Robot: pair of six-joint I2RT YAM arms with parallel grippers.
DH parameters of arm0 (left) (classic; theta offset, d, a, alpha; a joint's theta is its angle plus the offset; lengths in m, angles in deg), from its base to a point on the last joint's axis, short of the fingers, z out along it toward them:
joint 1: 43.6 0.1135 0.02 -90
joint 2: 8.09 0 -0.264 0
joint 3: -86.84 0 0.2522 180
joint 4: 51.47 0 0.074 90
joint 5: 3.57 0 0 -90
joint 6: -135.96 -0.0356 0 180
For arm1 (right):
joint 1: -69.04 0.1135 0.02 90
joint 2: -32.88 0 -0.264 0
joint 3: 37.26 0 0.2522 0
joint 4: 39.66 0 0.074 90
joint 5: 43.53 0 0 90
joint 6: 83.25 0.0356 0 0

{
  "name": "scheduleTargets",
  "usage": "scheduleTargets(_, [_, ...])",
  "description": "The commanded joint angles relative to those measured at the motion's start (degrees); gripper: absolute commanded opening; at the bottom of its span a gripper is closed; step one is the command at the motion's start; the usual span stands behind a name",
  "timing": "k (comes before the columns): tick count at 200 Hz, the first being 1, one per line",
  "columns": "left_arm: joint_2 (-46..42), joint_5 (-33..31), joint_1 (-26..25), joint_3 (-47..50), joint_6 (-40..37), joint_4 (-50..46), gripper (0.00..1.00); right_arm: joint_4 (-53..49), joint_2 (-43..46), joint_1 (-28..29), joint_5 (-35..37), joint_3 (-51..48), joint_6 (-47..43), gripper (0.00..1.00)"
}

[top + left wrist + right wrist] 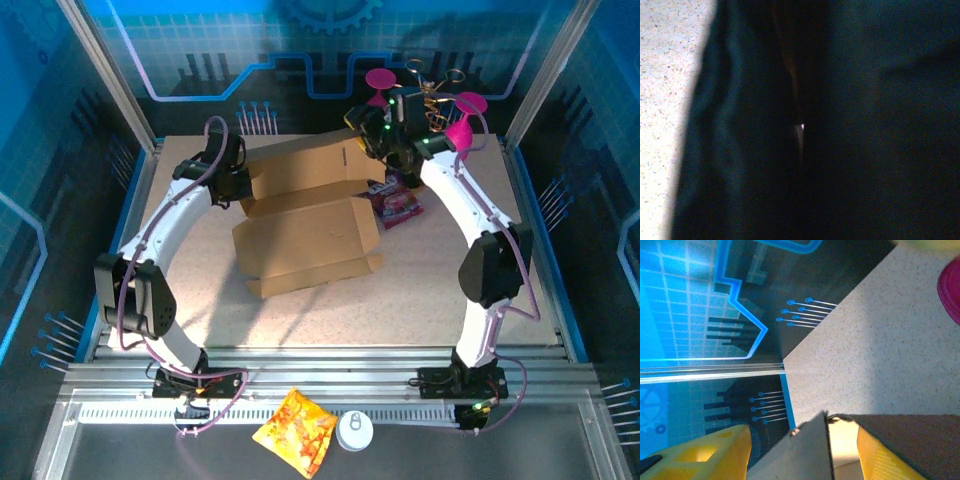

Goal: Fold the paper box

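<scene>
The brown paper box [305, 240] lies flat at mid-table, with its back panel [300, 170] raised on edge. My left gripper [238, 185] is at the left end of that panel. The left wrist view is nearly black, with a thin brownish slit [801, 135] and a strip of table [665, 100]; the jaws cannot be made out. My right gripper [385, 140] is at the panel's right end. Its yellow fingers [705, 455] stand wide apart, open, and a corner of the cardboard flap [810, 450] rises between them without being pinched. The right gripper [805, 462] points to the left.
A pink snack packet [395, 200] lies just right of the box. Magenta objects [465, 120] and scissors [435, 80] sit at the back right; one magenta object's edge [952, 290] shows in the right wrist view. An orange-yellow packet [295, 430] and a white lid [354, 430] rest on the near rail.
</scene>
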Motion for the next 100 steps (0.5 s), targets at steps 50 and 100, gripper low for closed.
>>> scheduleTargets(50, [-2.4, 1.79, 0.23, -0.15, -0.9, 0.06, 0.0, 0.37, 1.13, -2.05, -3.46, 0.96, -1.21, 0.39])
scheduleTargets(100, [-1.75, 3.97, 1.03, -1.08, 1.07, 0.23, 0.0, 2.6, 5.03, -3.42, -4.3, -7.3, -1.82, 0.21])
